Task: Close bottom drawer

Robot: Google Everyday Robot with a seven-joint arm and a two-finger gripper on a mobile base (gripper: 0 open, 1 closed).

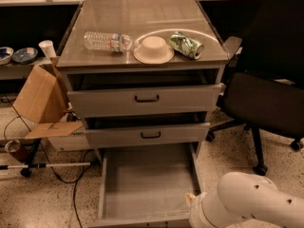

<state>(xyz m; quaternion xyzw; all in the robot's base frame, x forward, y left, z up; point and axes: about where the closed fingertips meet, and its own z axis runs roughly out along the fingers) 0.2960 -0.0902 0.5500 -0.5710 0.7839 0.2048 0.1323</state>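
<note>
The bottom drawer point(147, 184) is pulled far out of the grey cabinet point(142, 20). It is a shallow grey tray, empty inside, and its front edge lies at the bottom of the view. My white arm point(247, 205) comes in from the lower right. My gripper point(190, 198) shows only as a small beige part at the drawer's front right corner. The rest of it is below the edge of the view.
The top drawer point(142, 99) and middle drawer point(149, 134) stand slightly ajar. A plastic bottle point(107, 41), a bowl on a plate point(153, 49) and a green can point(186, 45) lie on the cabinet top. A black office chair point(266, 94) stands right, a cardboard box point(40, 103) left.
</note>
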